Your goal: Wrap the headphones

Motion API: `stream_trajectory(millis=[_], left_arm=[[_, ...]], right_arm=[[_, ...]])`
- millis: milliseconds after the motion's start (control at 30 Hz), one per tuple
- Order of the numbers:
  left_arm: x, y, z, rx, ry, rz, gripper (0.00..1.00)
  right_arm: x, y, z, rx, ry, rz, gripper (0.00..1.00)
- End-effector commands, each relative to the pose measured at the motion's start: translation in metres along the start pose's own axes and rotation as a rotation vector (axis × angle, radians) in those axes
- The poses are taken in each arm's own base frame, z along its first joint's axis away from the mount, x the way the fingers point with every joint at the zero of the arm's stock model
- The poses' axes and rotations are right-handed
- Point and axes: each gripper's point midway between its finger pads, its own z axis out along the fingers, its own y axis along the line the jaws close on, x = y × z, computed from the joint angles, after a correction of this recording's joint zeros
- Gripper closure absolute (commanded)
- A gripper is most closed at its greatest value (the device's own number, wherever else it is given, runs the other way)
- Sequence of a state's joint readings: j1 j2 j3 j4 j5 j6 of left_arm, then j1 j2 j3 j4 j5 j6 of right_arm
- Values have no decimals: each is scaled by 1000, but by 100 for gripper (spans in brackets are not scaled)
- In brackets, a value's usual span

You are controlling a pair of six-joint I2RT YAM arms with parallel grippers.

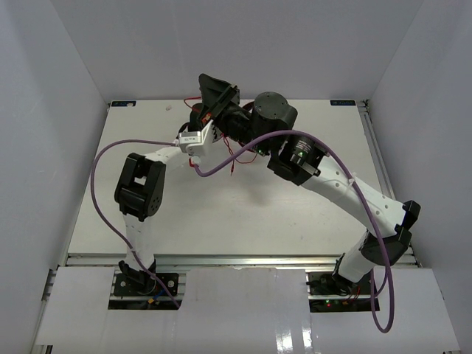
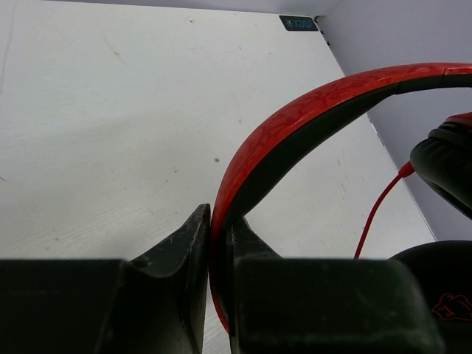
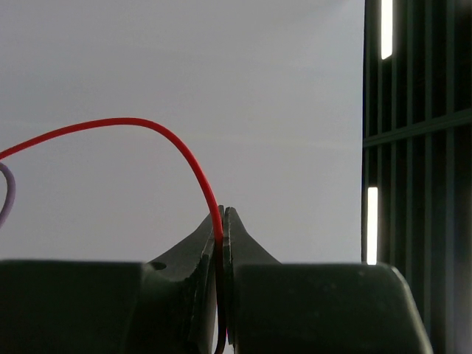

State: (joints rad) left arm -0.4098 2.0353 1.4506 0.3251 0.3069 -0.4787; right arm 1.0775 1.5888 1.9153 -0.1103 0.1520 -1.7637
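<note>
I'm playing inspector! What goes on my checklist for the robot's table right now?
Surface: white table with a few small marks.
Job's things: headphones held by the red-and-black headband above the table; black ear pad beside it; thin red cable arcs loose.
Clutter: nothing seen.
Grippers: left gripper shut on the headphones' headband; right gripper shut on the red cable.
Cables: purple cables loop along both arms.
Surroundings: grey walls on three sides; dark slatted panel with lights in the right wrist view.
</note>
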Motion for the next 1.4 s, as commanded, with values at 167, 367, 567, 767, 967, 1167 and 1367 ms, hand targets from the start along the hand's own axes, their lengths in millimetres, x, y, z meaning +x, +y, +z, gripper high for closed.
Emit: stream_trajectory(millis=[167,367,567,767,967,1167,1367], left_arm=[[14,-58,-44,232,30,48,100],[41,-83,-96,336,71,92,100],[34,-100,-132,360,57,109,100],[27,-113,-168,361,63,179,100],[30,-109,-195,312,102,272,100],[21,-91,-213,244,78,267,100],[-2,-81,-231,220,19,210,100]], right_arm=[[73,-50,-9,123,172,-89,92],[102,-30,-11,66,263,-124,92],[130,-11,-18,3,367,-139,92],[156,12,-33,-82,451,-186,92],[165,-1,-46,-81,491,-200,92],[174,-9,-66,-86,559,-191,92],[186,20,-94,-200,687,-202,92]])
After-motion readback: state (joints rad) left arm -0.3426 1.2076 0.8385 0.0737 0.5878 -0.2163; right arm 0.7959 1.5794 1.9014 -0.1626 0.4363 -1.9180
